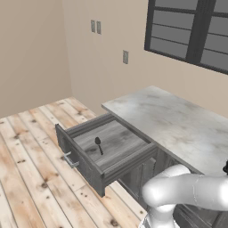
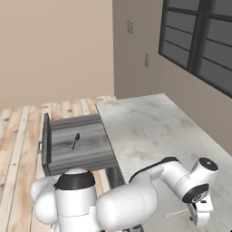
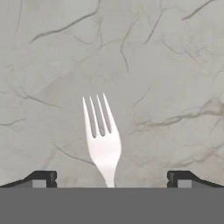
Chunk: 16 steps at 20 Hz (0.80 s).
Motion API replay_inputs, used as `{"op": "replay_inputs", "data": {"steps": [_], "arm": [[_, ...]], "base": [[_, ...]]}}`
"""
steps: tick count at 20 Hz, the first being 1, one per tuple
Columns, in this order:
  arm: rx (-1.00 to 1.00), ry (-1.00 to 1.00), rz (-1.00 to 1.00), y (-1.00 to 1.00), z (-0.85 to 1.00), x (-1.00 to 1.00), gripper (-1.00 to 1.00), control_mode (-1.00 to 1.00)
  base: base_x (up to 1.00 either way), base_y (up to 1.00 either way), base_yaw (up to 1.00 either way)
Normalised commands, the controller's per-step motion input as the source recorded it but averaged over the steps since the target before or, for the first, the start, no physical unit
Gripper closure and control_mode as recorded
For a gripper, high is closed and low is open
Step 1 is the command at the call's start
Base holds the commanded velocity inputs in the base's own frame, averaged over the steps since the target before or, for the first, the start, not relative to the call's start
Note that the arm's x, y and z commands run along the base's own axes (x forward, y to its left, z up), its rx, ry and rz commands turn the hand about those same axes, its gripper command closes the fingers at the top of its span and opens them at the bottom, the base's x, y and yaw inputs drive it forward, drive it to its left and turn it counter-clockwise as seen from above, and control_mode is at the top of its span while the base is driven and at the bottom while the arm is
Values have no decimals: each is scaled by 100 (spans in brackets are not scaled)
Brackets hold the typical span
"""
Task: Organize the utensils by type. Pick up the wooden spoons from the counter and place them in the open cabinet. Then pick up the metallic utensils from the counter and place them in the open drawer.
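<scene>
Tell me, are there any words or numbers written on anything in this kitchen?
None: no words, numbers or signs can be read anywhere.
The fork, the dark spoon in the drawer, the counter and the wall plates are all plain.

The left base view looks from high behind the arm, forward and down, across the open drawer (image 1: pixel 107 144) to the counter (image 1: pixel 178 120) and the wall beyond. The right base view looks down from the other side, with the same drawer (image 2: pixel 77 142) at its left and the same counter (image 2: pixel 149 127) ahead. The hand view sits close above the counter (image 3: pixel 153 65), looking straight down at the fork (image 3: pixel 102 135) between its fingertips (image 3: pixel 41 177)
</scene>
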Motion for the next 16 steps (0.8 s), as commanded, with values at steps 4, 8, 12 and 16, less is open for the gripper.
{"op": "replay_inputs", "data": {"steps": [4,8,12,16], "arm": [[5,0,-4,0,-19,0,-100,-100],[0,0,-4,3,-11,0,-100,-100],[0,0,-5,13,-4,-1,-100,-100],[0,0,-6,20,-8,-5,-100,-100]], "base": [[0,0,0],[0,0,0],[0,0,0],[0,0,0]]}}
